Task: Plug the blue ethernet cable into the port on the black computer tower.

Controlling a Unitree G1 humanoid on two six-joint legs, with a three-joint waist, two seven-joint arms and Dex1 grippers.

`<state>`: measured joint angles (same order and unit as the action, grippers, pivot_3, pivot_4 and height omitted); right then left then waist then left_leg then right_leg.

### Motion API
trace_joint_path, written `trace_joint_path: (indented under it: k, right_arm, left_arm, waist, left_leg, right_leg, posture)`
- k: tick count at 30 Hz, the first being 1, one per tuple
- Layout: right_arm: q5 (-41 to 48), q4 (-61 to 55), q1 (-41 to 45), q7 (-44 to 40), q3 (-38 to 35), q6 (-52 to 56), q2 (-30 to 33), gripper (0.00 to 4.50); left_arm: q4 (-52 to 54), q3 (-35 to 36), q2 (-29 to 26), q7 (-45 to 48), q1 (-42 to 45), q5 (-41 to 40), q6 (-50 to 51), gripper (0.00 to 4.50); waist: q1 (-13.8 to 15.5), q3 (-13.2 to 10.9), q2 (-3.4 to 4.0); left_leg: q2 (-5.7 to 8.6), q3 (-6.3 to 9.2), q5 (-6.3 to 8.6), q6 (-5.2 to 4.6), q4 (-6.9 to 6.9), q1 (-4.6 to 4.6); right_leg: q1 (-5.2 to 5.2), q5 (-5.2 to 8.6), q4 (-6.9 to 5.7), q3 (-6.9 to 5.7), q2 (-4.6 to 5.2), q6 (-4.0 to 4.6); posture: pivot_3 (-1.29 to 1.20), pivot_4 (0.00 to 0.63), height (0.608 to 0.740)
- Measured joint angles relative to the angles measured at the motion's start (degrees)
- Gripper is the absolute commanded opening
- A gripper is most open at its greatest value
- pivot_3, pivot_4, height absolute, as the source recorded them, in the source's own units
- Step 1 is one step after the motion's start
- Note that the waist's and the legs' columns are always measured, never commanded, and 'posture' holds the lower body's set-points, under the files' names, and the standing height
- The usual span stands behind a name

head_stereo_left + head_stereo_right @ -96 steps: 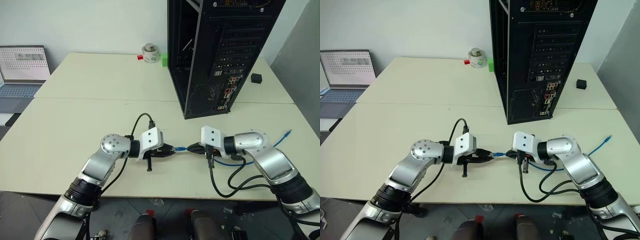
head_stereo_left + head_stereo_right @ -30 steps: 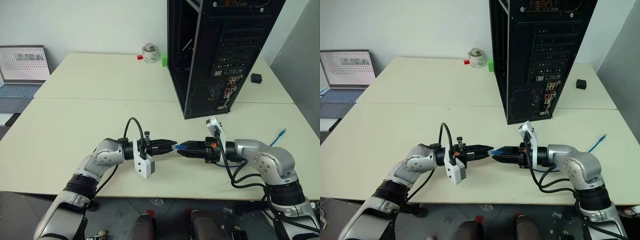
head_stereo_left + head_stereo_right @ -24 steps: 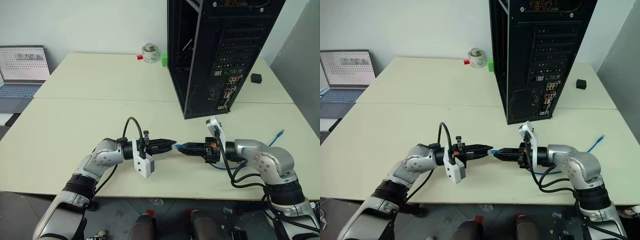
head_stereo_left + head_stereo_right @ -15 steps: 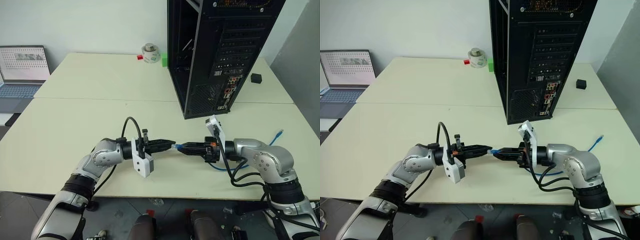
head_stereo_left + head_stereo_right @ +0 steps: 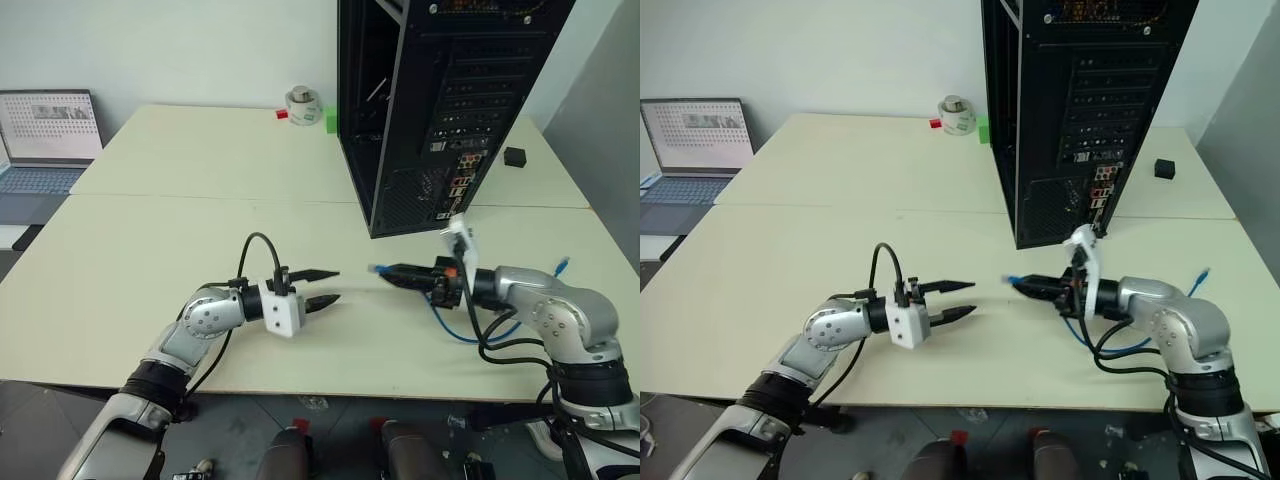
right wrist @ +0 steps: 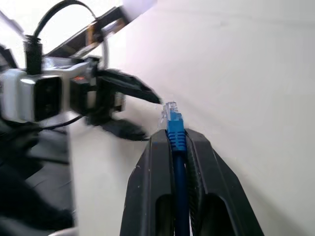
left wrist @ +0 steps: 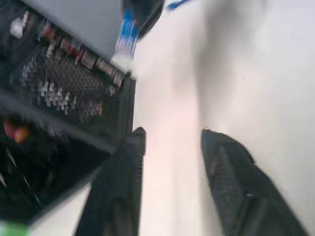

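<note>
Now the right gripper (image 6: pixel 173 140) pinches the thin blue ethernet cable (image 6: pixel 175 129)

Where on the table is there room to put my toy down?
The table is bare between the laptop and the computer tower. It is crowded in front, where the left claw, right claw and blue cable are.

We note a bright-blue ethernet cable (image 6: pixel 175 142) with a clear plug, a black computer tower (image 5: pixel 440 100) with mesh venting and red and green jacks, a cream table (image 5: pixel 180 160), and black gripper fingers (image 6: pixel 152 187) on white housings.
</note>
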<state>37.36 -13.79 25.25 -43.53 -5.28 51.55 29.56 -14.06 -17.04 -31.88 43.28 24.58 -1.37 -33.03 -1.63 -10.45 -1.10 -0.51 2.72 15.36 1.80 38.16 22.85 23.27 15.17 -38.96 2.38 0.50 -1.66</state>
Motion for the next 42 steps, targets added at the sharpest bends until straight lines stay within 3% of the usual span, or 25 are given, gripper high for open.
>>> trace_joint_path:
  k: [4,9,16,26,42]
  right_arm:
    - [-5.3,-1.2,-0.9,9.0,-3.5,-6.4,-1.5,0.01]
    - [-16.5,-1.4,-1.8,22.1,-2.5,-14.3,-5.7,0.01]
    - [-25.3,5.0,1.3,32.8,-0.9,-20.6,-10.6,0.01]
    - [-27.2,12.7,6.0,36.0,-2.5,-23.6,-12.0,0.01]
    - [-27.0,14.8,7.7,36.0,-3.0,-23.6,-12.6,0.01]
  left_arm:
    - [9.2,1.1,3.7,-0.4,0.5,-5.8,15.5,2.76]
    - [15.9,2.2,8.3,-3.0,3.4,-10.0,31.9,2.76]
    - [20.6,2.4,13.7,-5.9,5.7,-13.7,47.2,2.76]
    - [20.9,1.3,17.8,-11.6,6.9,-6.8,48.5,2.76]
    - [20.9,1.2,18.9,-11.4,6.9,-5.0,48.6,2.76]
  waist:
    - [-0.1,0.0,0.00]
    - [-0.3,0.0,0.01]
    - [-0.2,0.0,0.03]
    - [-0.1,0.0,0.04]
    - [-0.3,0.0,0.04]
  left_leg:
    - [-0.04,0.01,0.00,0.00,-0.02,-0.02]
    - [-0.05,-0.03,-0.01,0.01,-0.03,-0.05]
    - [-0.03,-0.07,-0.02,0.03,-0.03,-0.06]
    - [-0.04,-0.13,-0.02,0.03,-0.06,-0.06]
    - [-0.05,-0.18,-0.02,0.02,-0.06,-0.08]
  right_leg:
    - [0.00,0.00,0.00,0.00,-0.05,0.00]
    - [0.02,0.00,-0.04,0.06,-0.10,0.00]
    - [0.03,0.00,-0.03,0.12,-0.09,0.01]
    - [0.03,0.00,-0.01,0.14,-0.09,0.01]
    - [0.04,0.00,-0.02,0.19,-0.09,0.01]
  posture:
    - [0.00,0.150,0.740]
    - [0.00,0.150,0.740]
    - [0.00,0.150,0.740]
    - [0.00,0.150,0.740]
    - [0.00,0.150,0.740]
